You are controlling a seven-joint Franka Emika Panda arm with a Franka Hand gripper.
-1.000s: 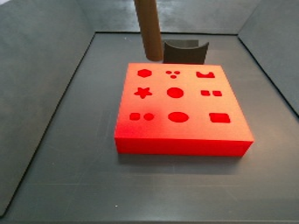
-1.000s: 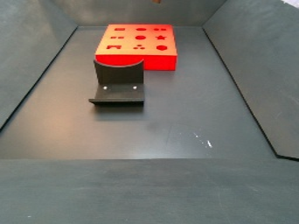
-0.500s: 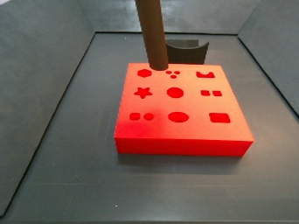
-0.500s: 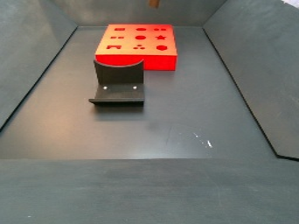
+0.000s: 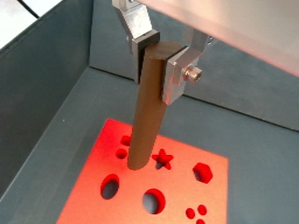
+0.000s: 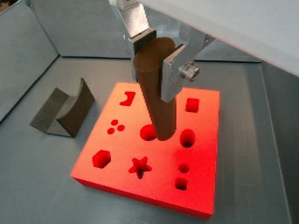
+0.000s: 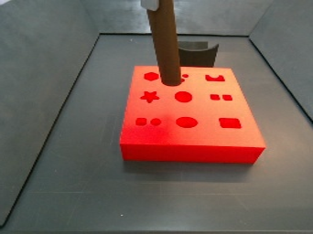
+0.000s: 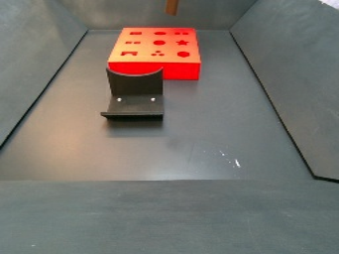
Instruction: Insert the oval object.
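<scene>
My gripper [image 5: 156, 68] is shut on the top of the oval object [image 5: 145, 122], a long slim brown peg that hangs upright. In both wrist views the silver fingers [image 6: 172, 70] clamp its upper end. The peg [image 6: 156, 96] reaches down over the red block [image 6: 163, 182], a slab with shaped holes, and its lower end hangs in the air above it. It does not touch the block. In a side view the peg [image 7: 163, 46] stands over the far part of the block [image 7: 202, 139], with the gripper cut off by the frame's edge. In a side view only the peg's tip [image 8: 171, 6] shows above the block [image 8: 139, 53].
The dark fixture [image 8: 133, 100], a curved bracket on a base plate, stands on the floor just beside the block; it shows too in a wrist view, fixture [image 6: 63, 109], and a side view, fixture [image 7: 196, 52]. Grey walls [image 7: 49, 55] enclose the dark floor [image 8: 185, 149].
The peg has come down a little over the red block, its lower end now lower and still above the block. The block and fixture have not moved.
</scene>
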